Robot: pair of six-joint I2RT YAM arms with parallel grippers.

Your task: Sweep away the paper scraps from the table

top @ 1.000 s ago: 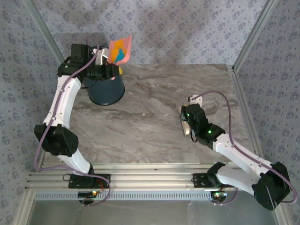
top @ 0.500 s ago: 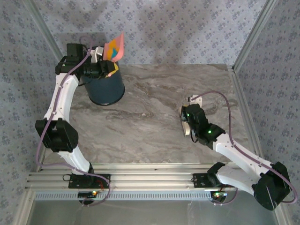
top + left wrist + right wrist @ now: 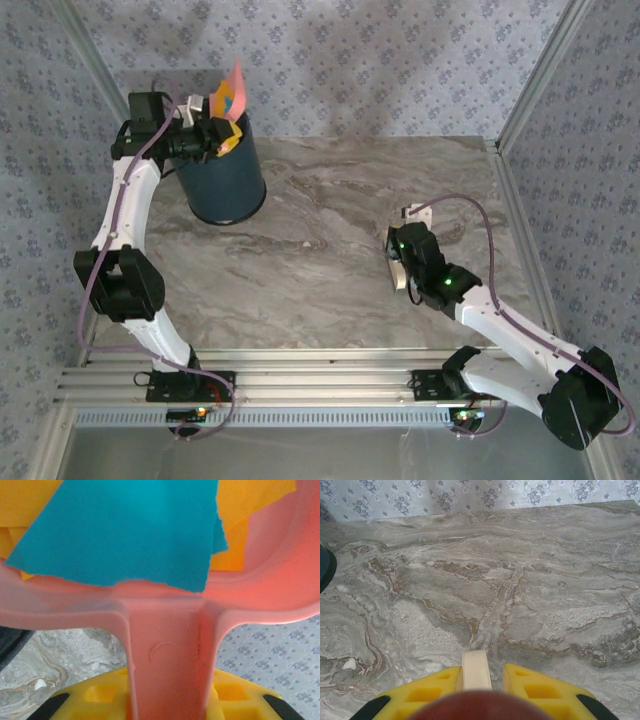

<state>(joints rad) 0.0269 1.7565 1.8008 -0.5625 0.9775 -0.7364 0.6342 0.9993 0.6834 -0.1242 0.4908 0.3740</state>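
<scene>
My left gripper point(image 3: 205, 136) is shut on the handle point(image 3: 167, 660) of the pink dustpan point(image 3: 233, 93), which stands tilted steeply on edge over the dark blue bin point(image 3: 226, 182). Teal paper scraps point(image 3: 125, 530) and orange ones point(image 3: 252, 500) lie in the pan against its back wall point(image 3: 265, 592). My left gripper's point(image 3: 167, 702) yellow fingers point(image 3: 95, 697) flank the handle. Over the table point(image 3: 330, 250), to the right, my right gripper point(image 3: 399, 262) is shut on a cream brush handle point(image 3: 476, 672). The right gripper point(image 3: 481, 670) hovers well above bare marbled stone point(image 3: 530, 580).
The bin stands at the table's back left corner, its base just visible in the right wrist view point(image 3: 324, 567). Aluminium rails point(image 3: 520, 250) edge the table on the right and front. Patterned walls rise behind and at both sides.
The left arm has swung the dustpan leftward and tipped it steeper, from beside the bin's rim to right over it. The right arm has not moved.
</scene>
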